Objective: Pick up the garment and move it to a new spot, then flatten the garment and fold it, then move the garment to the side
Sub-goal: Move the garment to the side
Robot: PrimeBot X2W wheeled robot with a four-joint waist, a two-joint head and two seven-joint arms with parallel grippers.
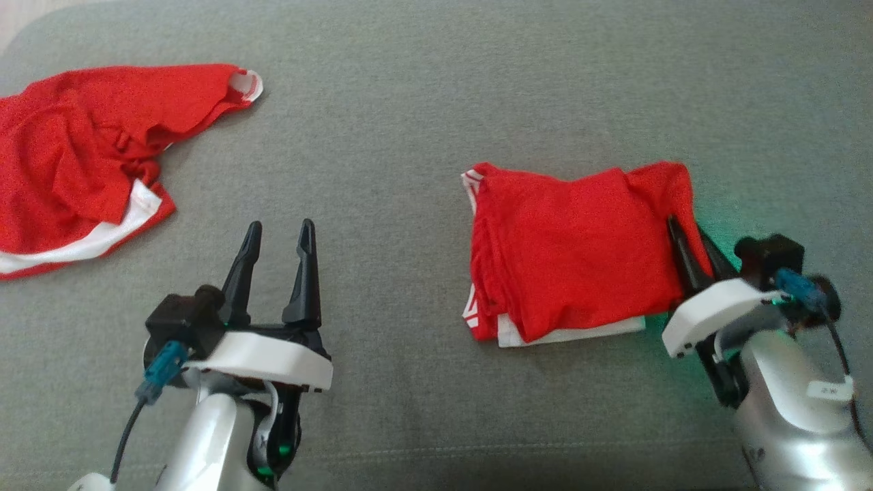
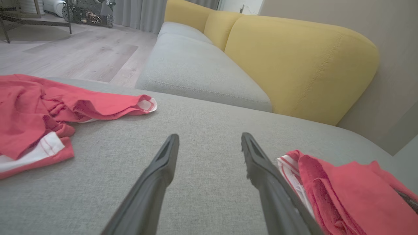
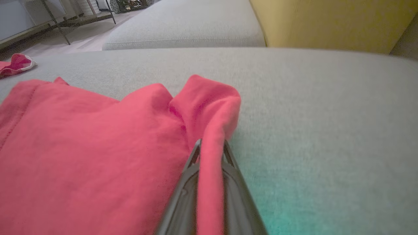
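Your right pincer gripped the edge of the folded red garment, which lay just left of it. Your left pincer gaped empty. The cloth looked soft, light and floppy, so pinching every layer seemed wise.

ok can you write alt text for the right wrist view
The right gripper is shut on an edge of a folded red garment lying on a grey sofa cushion. A yellow backrest stands behind; a second red garment lies far left.
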